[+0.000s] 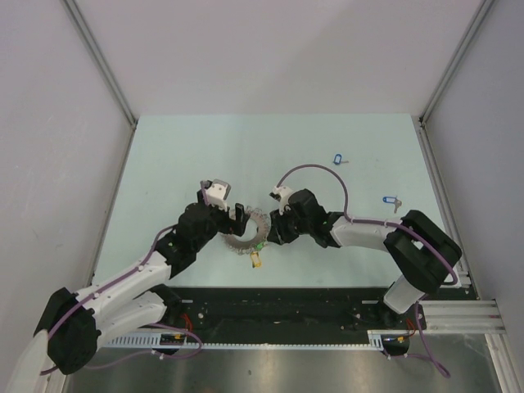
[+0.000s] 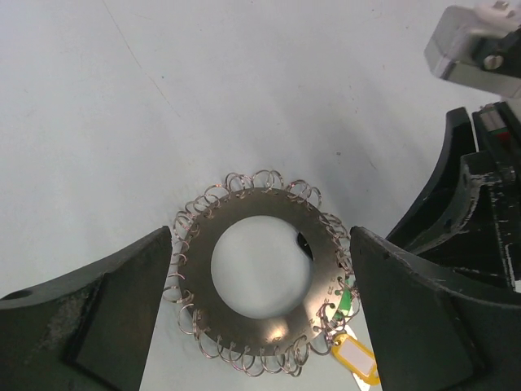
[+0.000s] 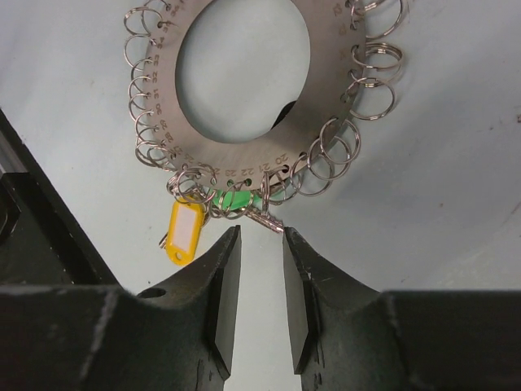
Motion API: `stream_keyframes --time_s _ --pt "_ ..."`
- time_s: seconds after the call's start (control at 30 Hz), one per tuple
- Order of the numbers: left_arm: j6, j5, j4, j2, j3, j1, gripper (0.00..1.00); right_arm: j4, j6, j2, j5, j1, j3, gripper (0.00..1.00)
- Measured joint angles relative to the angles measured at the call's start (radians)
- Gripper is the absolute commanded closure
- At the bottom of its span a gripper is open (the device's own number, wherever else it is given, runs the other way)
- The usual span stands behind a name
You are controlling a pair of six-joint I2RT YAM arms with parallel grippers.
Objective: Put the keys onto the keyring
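The keyring (image 1: 246, 236), a flat silver disc fringed with small split rings, lies on the table between my two grippers. It carries a yellow tag (image 3: 185, 232) and a green tag (image 3: 236, 198). My left gripper (image 1: 236, 214) is open and hovers well above the keyring (image 2: 244, 330), not touching it. My right gripper (image 3: 260, 236) is narrowly open and empty, its tips just short of the keyring (image 3: 244, 155) edge by a small silver key (image 3: 273, 220). Two blue-tagged keys (image 1: 337, 159) (image 1: 391, 200) lie loose at the far right.
My right gripper's black body (image 2: 480, 204) stands close to the right of the left finger. Grey walls enclose the table on three sides. A metal rail (image 1: 442, 315) runs along the near edge by the arm bases.
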Motion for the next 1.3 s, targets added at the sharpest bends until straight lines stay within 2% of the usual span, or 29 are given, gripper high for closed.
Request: stream_keyframes --time_s 0.6,0.83,0.97,1.1,1.3 --pt "-0.003 0.023 0.02 0.017 -0.002 0.0 0.05 0.091 0.056 0.104 -0.098 0.005 0.042 0.69" --pt "-0.029 -0.024 0.027 -0.119 -0.058 0.0 0.05 0.146 0.101 0.166 -0.175 0.092 0.08 0.68" --pt "-0.045 -0.072 0.042 -0.224 -0.092 0.0 0.05 0.149 0.092 0.159 -0.182 0.123 0.103 0.62" --pt "-0.051 -0.094 0.055 -0.267 -0.108 0.0 0.05 0.099 0.047 0.109 -0.147 0.083 0.103 0.6" --pt "-0.052 -0.08 0.065 -0.178 -0.108 0.0 0.05 0.064 -0.048 0.072 -0.094 -0.03 0.112 0.6"
